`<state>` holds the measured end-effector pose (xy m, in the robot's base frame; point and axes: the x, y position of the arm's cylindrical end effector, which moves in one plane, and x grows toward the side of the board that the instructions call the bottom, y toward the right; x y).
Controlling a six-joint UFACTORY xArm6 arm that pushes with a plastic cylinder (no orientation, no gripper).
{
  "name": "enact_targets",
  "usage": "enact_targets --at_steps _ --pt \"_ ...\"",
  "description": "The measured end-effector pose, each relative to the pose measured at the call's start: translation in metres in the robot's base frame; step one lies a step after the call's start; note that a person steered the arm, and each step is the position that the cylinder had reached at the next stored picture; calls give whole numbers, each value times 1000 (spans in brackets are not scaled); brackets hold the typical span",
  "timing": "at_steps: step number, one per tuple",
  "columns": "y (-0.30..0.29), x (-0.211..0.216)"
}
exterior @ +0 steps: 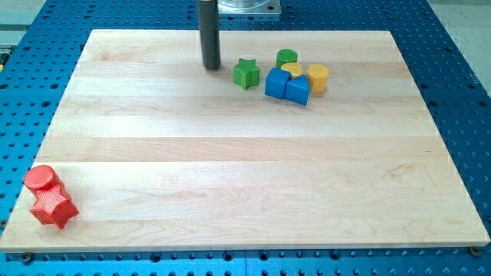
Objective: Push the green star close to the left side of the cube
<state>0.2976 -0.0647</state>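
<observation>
The green star [245, 73] lies on the wooden board near the view's top, just left of a cluster of blocks. The nearest cluster block is a blue cube [276, 82], with a small gap between it and the star. A second blue block [298, 90] touches the cube on its right. My tip [210, 67] is the lower end of the dark rod, resting on the board left of the star, a short gap away and not touching it.
A green cylinder [287, 57], a yellow block [291, 70] and a yellow cylinder [317, 77] crowd behind and right of the blue blocks. A red cylinder [41, 179] and a red star [54, 207] sit at the bottom left corner of the board [230, 169].
</observation>
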Motion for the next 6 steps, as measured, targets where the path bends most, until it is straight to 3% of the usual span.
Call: enact_targets --at_steps 2,3,4,5,6 --pt "11 31" --pt "53 28" --pt "55 9" --pt "42 -5" --pt "-58 20"
